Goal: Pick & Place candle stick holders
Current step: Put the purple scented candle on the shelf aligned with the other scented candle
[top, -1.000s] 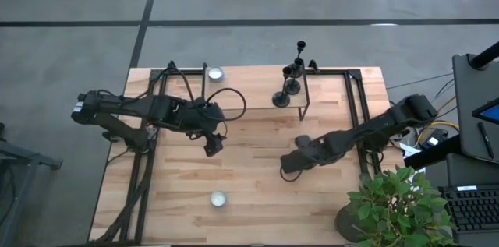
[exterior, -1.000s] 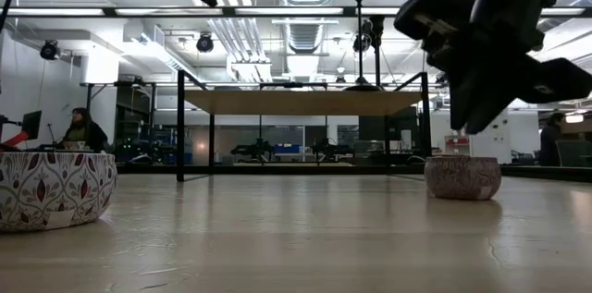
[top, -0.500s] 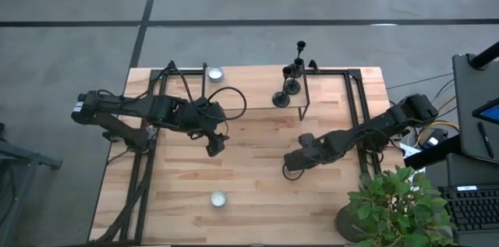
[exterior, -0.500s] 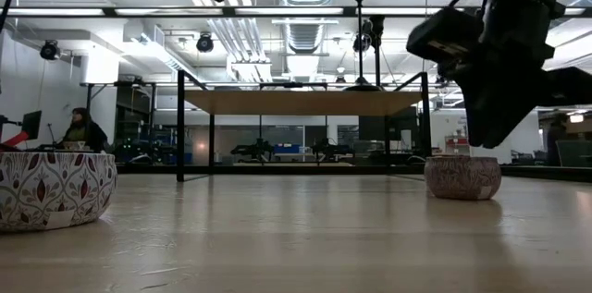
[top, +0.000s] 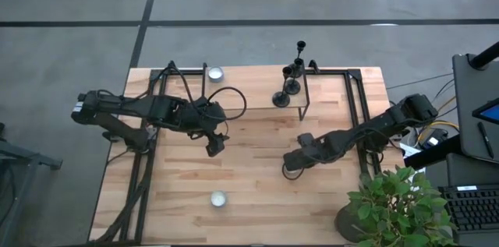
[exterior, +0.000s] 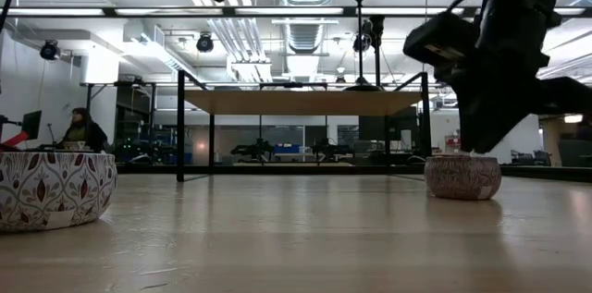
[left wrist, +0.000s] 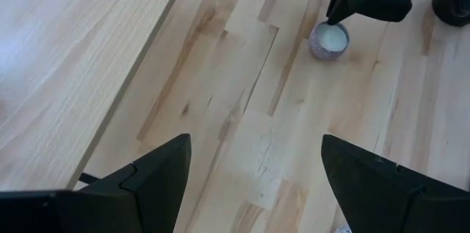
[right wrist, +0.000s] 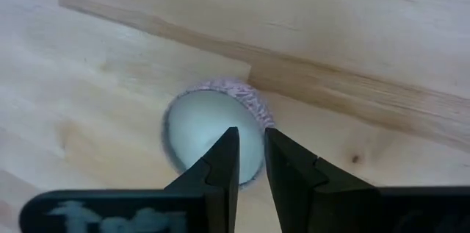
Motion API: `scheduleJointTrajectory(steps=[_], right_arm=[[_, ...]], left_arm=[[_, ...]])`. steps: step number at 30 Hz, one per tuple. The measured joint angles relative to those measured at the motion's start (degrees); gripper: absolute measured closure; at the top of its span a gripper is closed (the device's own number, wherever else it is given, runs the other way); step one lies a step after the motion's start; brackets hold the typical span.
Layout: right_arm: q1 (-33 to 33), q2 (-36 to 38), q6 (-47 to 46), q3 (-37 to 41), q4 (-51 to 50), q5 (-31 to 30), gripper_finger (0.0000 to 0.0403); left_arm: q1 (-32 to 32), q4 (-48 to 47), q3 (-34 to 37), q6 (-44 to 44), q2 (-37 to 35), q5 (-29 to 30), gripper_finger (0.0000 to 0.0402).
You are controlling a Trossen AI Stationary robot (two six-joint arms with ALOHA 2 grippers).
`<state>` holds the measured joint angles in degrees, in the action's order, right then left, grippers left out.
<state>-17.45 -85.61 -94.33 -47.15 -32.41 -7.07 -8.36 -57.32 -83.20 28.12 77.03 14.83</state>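
Observation:
Three black candle stick holders (top: 290, 79) stand by their round bases on the raised wooden shelf (exterior: 301, 101) at the table's far right; they also show in the low view (exterior: 361, 25). My left gripper (top: 213, 150) is open and empty above the table's middle left; its own view shows its fingers wide apart (left wrist: 255, 139). My right gripper (top: 288, 172) is nearly shut and holds nothing, above the table right of the middle. In its own view (right wrist: 251, 134) it points down over a small patterned candle bowl (right wrist: 213, 134), its fingertips at the rim.
One patterned candle bowl (top: 218, 199) sits near the table's front edge and another (top: 215, 74) at the far edge. The shelf's black metal frame (top: 304, 95) stands at the back. A potted plant (top: 394, 204) is at the front right corner.
My right gripper has gone down a little and tipped to point more steeply down at the table. The candle stick holders have kept still on the shelf.

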Motion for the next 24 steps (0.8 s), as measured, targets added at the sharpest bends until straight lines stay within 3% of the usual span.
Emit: scheduleJointTrajectory(steps=[14,24], right_arm=[[0.00,-2.39,-0.23,0.76,1.82,1.19,0.0342],[0.09,-2.37,1.22,0.68,1.82,1.09,0.0392]], left_arm=[[-0.02,-0.09,0.00,-0.33,-0.02,0.00,0.0101],[-0.07,-0.11,0.00,-0.91,-0.02,0.00,0.0101]])
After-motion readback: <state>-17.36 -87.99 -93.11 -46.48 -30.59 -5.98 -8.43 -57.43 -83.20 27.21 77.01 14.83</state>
